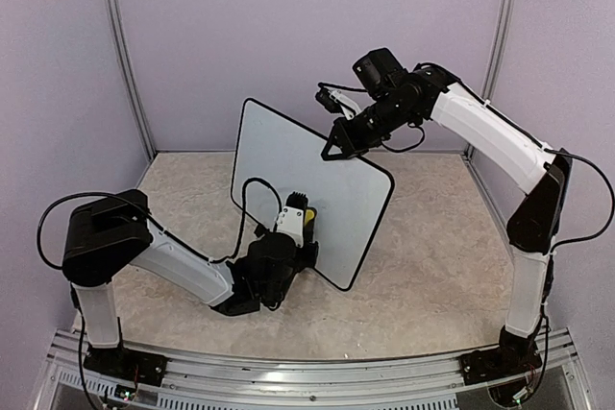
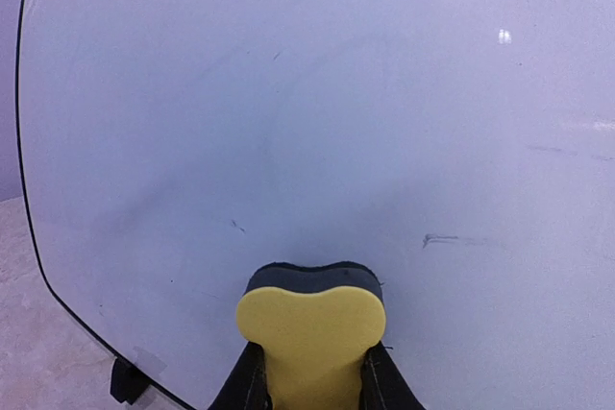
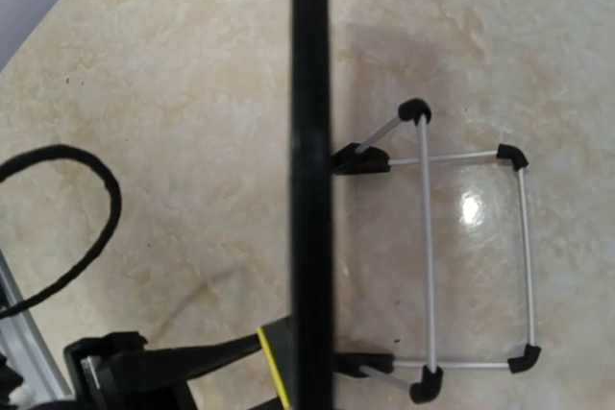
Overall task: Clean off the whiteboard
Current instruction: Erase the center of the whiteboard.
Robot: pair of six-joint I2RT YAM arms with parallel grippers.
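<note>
Yellow foam eraser (image 2: 309, 333) with a dark felt face is clamped between the jaws of the left end effector (image 1: 301, 213), felt pressed against the lower part of the whiteboard (image 1: 288, 170). The board stands upright and slightly angled near the middle of the worktop (image 1: 432, 266), propped from behind on a wire stand (image 3: 428, 266) with black feet. The right end effector (image 1: 338, 149) sits closed at the top edge and, by the overhead view, is pinching the black frame (image 3: 309, 141) to steady the board. The surface is largely clean. The left wrist view shows a short dark streak (image 2: 452, 239) to the right of the eraser, a small tick (image 2: 235, 226) to its left, and fainter traces higher up. Recommended practice: keep the felt flat on the board, sweep sideways across the streak first, then work upward in overlapping passes, with moderate pressure only so the stand does not skid. Obstructions noted: the left arm's black cable (image 1: 245, 208) loops in front of the board's lower left area and could snag, and the right end effector covers a patch at the top edge. Enclosure walls stand near on three sides.
</note>
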